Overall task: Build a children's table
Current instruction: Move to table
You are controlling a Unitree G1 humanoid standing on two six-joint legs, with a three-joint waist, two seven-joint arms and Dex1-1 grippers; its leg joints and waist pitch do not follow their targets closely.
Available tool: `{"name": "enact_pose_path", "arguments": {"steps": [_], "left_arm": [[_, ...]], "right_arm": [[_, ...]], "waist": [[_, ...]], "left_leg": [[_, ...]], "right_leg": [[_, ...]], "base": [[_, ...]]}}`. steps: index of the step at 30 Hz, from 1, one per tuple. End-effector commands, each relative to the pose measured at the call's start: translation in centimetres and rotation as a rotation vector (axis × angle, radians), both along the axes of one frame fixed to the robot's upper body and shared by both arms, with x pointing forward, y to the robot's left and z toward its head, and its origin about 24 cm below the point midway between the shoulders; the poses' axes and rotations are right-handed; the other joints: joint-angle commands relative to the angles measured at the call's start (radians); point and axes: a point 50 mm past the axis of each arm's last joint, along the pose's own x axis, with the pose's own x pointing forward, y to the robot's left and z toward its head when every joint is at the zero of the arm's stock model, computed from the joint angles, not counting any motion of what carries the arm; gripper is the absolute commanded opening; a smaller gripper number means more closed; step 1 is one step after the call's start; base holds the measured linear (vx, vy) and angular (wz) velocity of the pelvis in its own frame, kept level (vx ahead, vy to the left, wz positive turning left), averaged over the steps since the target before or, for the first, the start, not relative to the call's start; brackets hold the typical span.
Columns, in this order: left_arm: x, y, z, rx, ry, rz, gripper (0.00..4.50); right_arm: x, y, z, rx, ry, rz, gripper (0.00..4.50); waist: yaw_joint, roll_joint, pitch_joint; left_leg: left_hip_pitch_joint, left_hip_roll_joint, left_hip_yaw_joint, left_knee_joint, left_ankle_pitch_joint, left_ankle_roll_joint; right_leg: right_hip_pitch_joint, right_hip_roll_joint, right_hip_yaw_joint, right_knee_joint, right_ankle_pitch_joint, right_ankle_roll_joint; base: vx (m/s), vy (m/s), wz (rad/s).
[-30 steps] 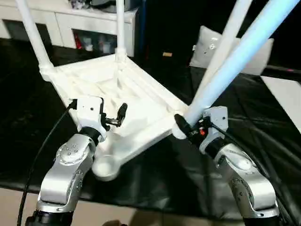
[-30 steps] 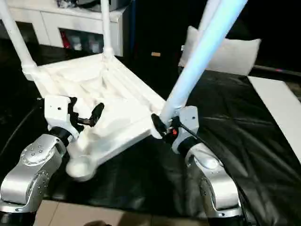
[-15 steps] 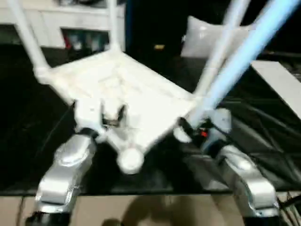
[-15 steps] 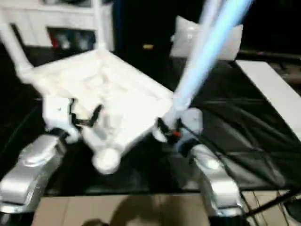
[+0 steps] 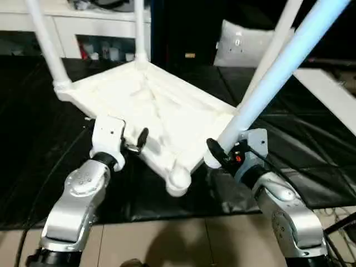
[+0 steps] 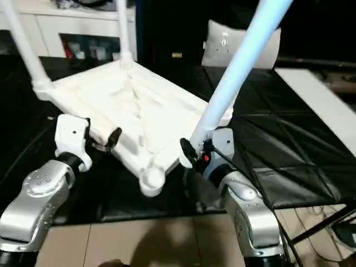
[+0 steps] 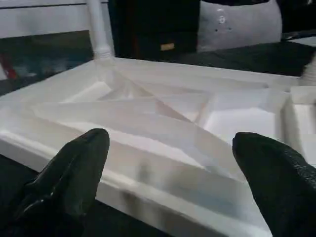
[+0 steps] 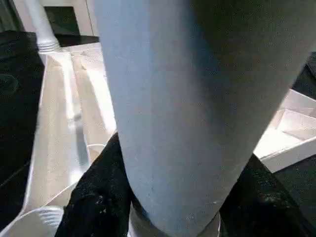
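Tabletop (image 5: 161, 111) swung since 1 s ago: empty corner socket (image 5: 179, 181) now lower centre, nearer right gripper (image 5: 218, 154), which grips 4th leg (image 5: 272, 75). Left gripper (image 5: 132, 143) wide open at top's edge. 3 legs in. Top upside down on counter (image 5: 33, 139). No legible writing.

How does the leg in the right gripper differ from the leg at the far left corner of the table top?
The leg in the right gripper, the held leg, is tilted and not yet in a socket. The far left leg is already fitted in the table top and stands up from it. Both are long white tubes.
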Motion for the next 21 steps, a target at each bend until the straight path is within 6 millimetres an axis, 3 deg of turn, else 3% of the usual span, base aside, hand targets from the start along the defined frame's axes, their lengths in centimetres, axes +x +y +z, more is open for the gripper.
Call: {"name": "enact_pose_path", "arguments": {"steps": [1, 3, 5, 6, 8, 9, 10, 11, 12, 13, 14, 15, 16, 17, 18, 19, 20, 21], "left_arm": [[0.00, -0.37, -0.26, 0.002, 0.018, -0.024, 4.50], [-0.05, -0.44, -0.28, -0.006, 0.021, -0.035, 4.50], [-0.09, -0.45, -0.15, -0.032, 0.016, -0.037, 4.50], [-0.09, -0.42, -0.05, -0.044, 0.011, -0.038, 4.50], [-0.08, -0.28, 0.07, -0.046, 0.003, -0.033, 4.50], [-0.09, -0.27, 0.07, -0.046, 0.003, -0.033, 4.50], [-0.12, -0.27, 0.06, -0.038, 0.003, -0.035, 4.50], [-0.12, -0.27, 0.06, -0.038, 0.003, -0.035, 4.50], [-0.15, -0.26, 0.06, -0.034, 0.002, -0.036, 4.50], [-0.22, -0.25, 0.07, -0.034, 0.004, -0.037, 4.50], [-0.29, -0.24, 0.08, -0.035, 0.005, -0.037, 4.50], [-0.32, -0.23, 0.09, -0.035, 0.005, -0.037, 4.50], [-0.36, -0.21, 0.09, -0.035, 0.006, -0.037, 4.50], [-0.37, -0.21, 0.09, -0.035, 0.006, -0.037, 4.50], [-0.42, -0.24, 0.09, -0.035, 0.007, -0.038, 4.50], [-0.44, -0.27, 0.09, -0.034, 0.008, -0.039, 4.50], [-0.46, -0.33, 0.07, -0.030, 0.008, -0.044, 4.50], [-0.46, -0.35, 0.08, -0.030, 0.008, -0.045, 4.50]], "right_arm": [[0.04, -0.53, 0.49, -0.010, -0.015, -0.007, 1.91], [0.08, -0.56, 0.50, -0.011, -0.015, -0.006, 1.91], [0.19, -0.66, 0.55, -0.012, -0.015, -0.007, 1.91], [0.21, -0.72, 0.55, -0.012, -0.015, -0.007, 1.91], [0.15, -0.75, 0.48, -0.013, -0.010, -0.001, 1.91], [0.14, -0.74, 0.48, -0.013, -0.010, 0.000, 1.91], [0.09, -0.72, 0.43, -0.015, -0.008, 0.007, 1.91], [0.09, -0.72, 0.43, -0.015, -0.008, 0.007, 1.91], [0.07, -0.71, 0.41, -0.018, -0.007, 0.010, 1.91], [0.02, -0.64, 0.42, -0.012, -0.005, 0.018, 1.91], [-0.01, -0.60, 0.40, -0.006, 0.000, 0.024, 1.91], [-0.02, -0.57, 0.39, -0.010, 0.001, 0.030, 1.91], [-0.05, -0.55, 0.38, -0.018, 0.003, 0.038, 1.91], [-0.05, -0.54, 0.38, -0.018, 0.003, 0.039, 1.91], [-0.05, -0.51, 0.37, -0.031, 0.006, 0.054, 1.91], [-0.03, -0.49, 0.37, -0.039, 0.009, 0.062, 1.91], [0.02, -0.51, 0.38, -0.037, 0.008, 0.055, 1.91], [0.02, -0.52, 0.38, -0.034, 0.007, 0.051, 1.91]], "waist": [[-0.012, 0.021, -0.032], [-0.017, 0.013, -0.036], [-0.019, 0.004, -0.041], [-0.015, 0.003, -0.037], [-0.016, 0.003, -0.030], [-0.022, 0.005, -0.025], [-0.028, 0.007, -0.020], [-0.041, 0.024, -0.009], [-0.032, 0.042, -0.003], [0.024, 0.043, -0.006], [0.045, 0.031, -0.016], [0.021, -0.010, -0.032], [0.032, -0.029, 0.035], [0.033, -0.035, 0.008], [0.061, -0.043, 0.002], [0.083, -0.019, -0.019], [0.077, 0.002, -0.048], [0.066, 0.022, -0.066]], "left_leg": [[0.039, 0.093, -0.063, -0.161, -0.735, -0.202], [0.033, 0.094, -0.061, -0.167, -0.706, -0.187], [0.023, 0.094, -0.053, -0.165, -0.598, -0.153], [0.022, 0.095, -0.046, -0.162, -0.556, -0.135], [0.046, 0.096, -0.046, -0.156, -0.641, -0.130], [0.059, 0.095, -0.047, -0.156, -0.712, -0.129], [0.066, 0.094, -0.048, -0.158, -0.754, -0.130], [0.070, 0.100, -0.040, -0.199, -0.885, -0.136], [0.037, 0.115, -0.025, -0.262, -0.982, -0.145], [-0.022, 0.111, 0.030, -0.306, -1.032, -0.110], [0.025, 0.122, 0.054, -0.274, -0.904, -0.065], [0.080, 0.119, 0.047, -0.211, -0.783, -0.058], [0.175, 0.047, 0.023, 0.142, -0.284, -0.032], [0.073, 0.034, -0.018, 0.110, -0.123, 0.013], [-0.039, 0.029, -0.065, 0.111, -0.106, 0.001], [-0.006, 0.062, -0.051, 0.014, -0.138, 0.018], [-0.020, 0.055, -0.035, -0.062, -0.011, 0.117], [0.052, 0.055, -0.064, -0.093, 0.117, 0.200]], "right_leg": [[-0.009, -0.040, 0.016, -0.081, -0.454, -0.044], [0.001, -0.039, 0.015, -0.084, -0.409, -0.043], [0.009, -0.051, 0.026, -0.085, -0.361, -0.055], [0.005, -0.059, 0.031, -0.091, -0.392, -0.060], [0.001, -0.060, 0.021, -0.111, -0.576, -0.043], [0.004, -0.048, 0.002, -0.123, -0.655, -0.027], [0.005, -0.037, -0.014, -0.130, -0.679, -0.018], [0.028, 0.010, -0.074, -0.119, -0.619, -0.011], [0.075, 0.038, -0.092, -0.031, -0.491, -0.027], [0.144, 0.063, -0.104, 0.133, -0.169, -0.021], [0.116, 0.028, -0.038, 0.106, -0.286, -0.017], [0.084, -0.013, 0.007, 0.034, -0.527, -0.015], [-0.080, -0.179, 0.056, -0.264, -1.256, -0.082], [0.034, -0.169, 0.131, -0.228, -1.274, -0.138], [0.188, -0.171, 0.146, -0.165, -1.102, -0.170], [0.185, -0.108, 0.114, -0.136, -0.776, -0.208], [0.212, -0.044, 0.001, -0.109, -0.451, -0.228], [0.170, 0.020, -0.048, -0.070, -0.265, -0.194]], "base": [[0.000, 0.000, 0.00], [-0.053, 0.005, -0.05], [0.000, 0.000, 0.00], [0.000, 0.000, 0.00], [0.000, 0.000, 0.00], [0.000, 0.000, 0.00], [0.000, 0.000, 0.00], [0.000, 0.000, 0.00], [0.000, 0.000, 0.00], [0.000, 0.000, 0.00], [0.018, -0.093, 0.08], [0.018, -0.093, 0.08], [0.120, -0.152, -0.01], [0.197, -0.047, -0.25], [0.197, -0.047, -0.25], [0.195, 0.037, -0.05], [0.136, 0.039, 0.40], [0.136, 0.039, 0.40]]}}
